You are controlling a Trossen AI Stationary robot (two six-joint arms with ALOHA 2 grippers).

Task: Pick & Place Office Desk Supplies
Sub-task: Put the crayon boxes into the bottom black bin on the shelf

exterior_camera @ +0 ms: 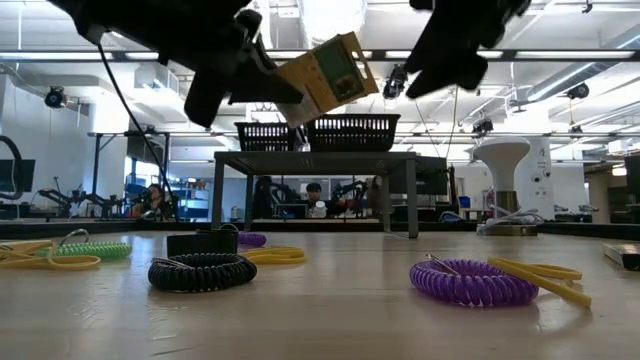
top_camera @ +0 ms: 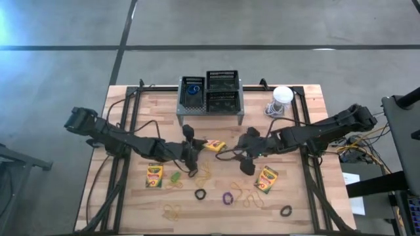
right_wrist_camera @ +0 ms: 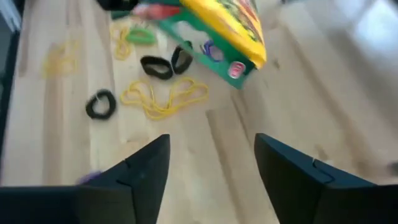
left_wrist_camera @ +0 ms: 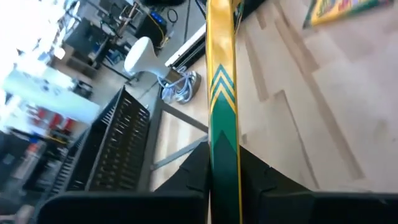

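Note:
My left gripper [top_camera: 194,147] is shut on a yellow-and-green crayon box [top_camera: 214,145] above the table's middle; the low view shows the box [exterior_camera: 325,75] lifted and tilted. My right gripper [top_camera: 244,152] is open and empty just right of that box, which shows ahead of its fingers [right_wrist_camera: 224,28]. Two more crayon boxes [top_camera: 154,176] [top_camera: 266,179] lie flat on the table. Black [top_camera: 200,194], purple [top_camera: 228,197], green [top_camera: 176,177] and another black [top_camera: 285,210] loop band lie on the near half among tan rubber bands [top_camera: 203,174]. My left gripper pinches the crayon box between its two fingers [left_wrist_camera: 261,177], one on each broad face, at the box's end nearest the gripper [left_wrist_camera: 225,155]. The fingers come from the table's left. The box is lifted clear of the table, on edge between the fingers and tilted.
The grey mesh rack [top_camera: 210,98] with black baskets stands at the far middle, a blue loop [top_camera: 192,91] in its left basket. A white-domed object [top_camera: 282,97] stands at the far right. More tan rubber bands [top_camera: 174,210] [top_camera: 249,196] lie near the front edge.

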